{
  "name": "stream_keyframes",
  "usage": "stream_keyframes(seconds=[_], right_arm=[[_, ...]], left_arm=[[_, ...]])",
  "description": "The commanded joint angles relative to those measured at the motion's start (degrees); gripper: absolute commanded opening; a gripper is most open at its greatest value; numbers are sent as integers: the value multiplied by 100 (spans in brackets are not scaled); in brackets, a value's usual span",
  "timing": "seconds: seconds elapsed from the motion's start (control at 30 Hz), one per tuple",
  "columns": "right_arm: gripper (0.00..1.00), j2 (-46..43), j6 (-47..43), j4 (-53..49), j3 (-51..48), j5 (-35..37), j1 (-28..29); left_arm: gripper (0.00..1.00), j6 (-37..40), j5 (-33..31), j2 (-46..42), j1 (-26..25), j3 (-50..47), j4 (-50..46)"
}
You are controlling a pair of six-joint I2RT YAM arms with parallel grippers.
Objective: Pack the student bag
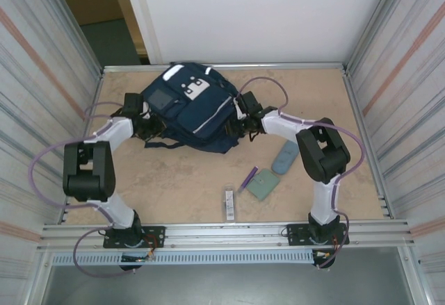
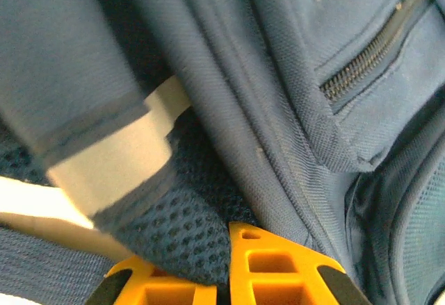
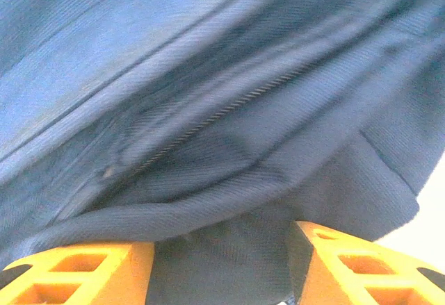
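Top external view: a large navy-blue fabric backpack with thin white stripes and white buckle patches lies flat at the far middle of the tan counter. An arm reaches in at each side of it. The left tool is against the bag's left edge and the right tool against its right edge.

Seen from the left wrist, the left tool has its orange fingers drawn almost together, with a fold of the backpack's dark mesh running down into the narrow gap, so it is pinching the bag.

Seen from the right wrist, the right tool has its orange fingers standing apart with bunched navy cloth of the backpack between them. I cannot tell whether they press on it.

Nearer the arm bases, right of centre, lie a flat grey-blue case, a grey-green pouch with a purple pen just beside it, and a small white strip.
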Motion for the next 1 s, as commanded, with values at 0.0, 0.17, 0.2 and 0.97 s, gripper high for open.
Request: stream_keyframes(seconds=[0.0, 0.17, 0.2, 0.97], right_arm=[[54, 412, 320, 163, 276, -181, -359], [55, 79, 548, 128, 166, -316, -522], [56, -60, 483, 58, 96, -269, -479], [59, -34, 1085, 525, -88, 599, 2763]], left_arm=[[1, -530, -180, -678, -280, -517, -123], [7, -1166, -401, -1283, -292, -1125, -55], [9, -1178, -385, -1342, -259, -1165, -74], [1, -1206, 62, -808, 272, -1188, 472]])
